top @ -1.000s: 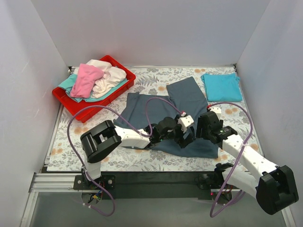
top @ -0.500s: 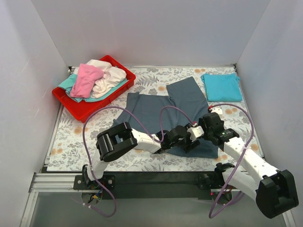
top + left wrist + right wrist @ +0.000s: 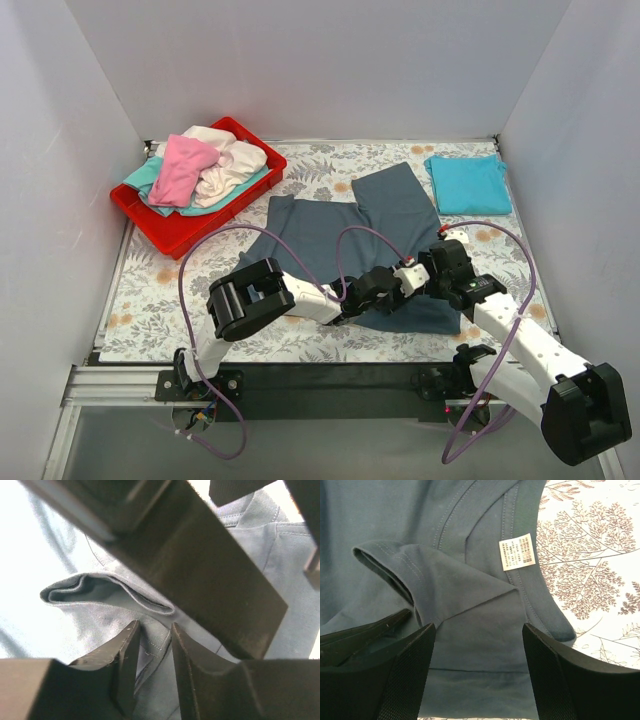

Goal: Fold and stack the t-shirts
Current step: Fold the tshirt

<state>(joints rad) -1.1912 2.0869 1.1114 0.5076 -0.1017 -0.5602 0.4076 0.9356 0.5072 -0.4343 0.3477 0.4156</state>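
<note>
White walls (image 3: 300, 60) enclose a tabletop (image 3: 160, 290) under a floral cover. The slate grey-blue t-shirt (image 3: 320, 235) lies spread near the middle, its near right part beneath both arms. The turquoise t-shirt (image 3: 468, 185) lies folded flat at the far right corner. At the far left, a red tray (image 3: 160, 238) holds the pink t-shirt (image 3: 182, 168), the cream-white t-shirt (image 3: 230, 165) and the teal t-shirt (image 3: 145, 176) in a loose heap. The left gripper (image 3: 154, 630) is down on the grey-blue cloth beside a hemmed sleeve fold (image 3: 100, 587). Its jaws are nearly together with cloth in the narrow gap, but I cannot tell whether it is pinched. The right gripper (image 3: 479, 630) hangs just beside it with jaws wide apart, over the neckline and its white label (image 3: 517, 551).
</note>
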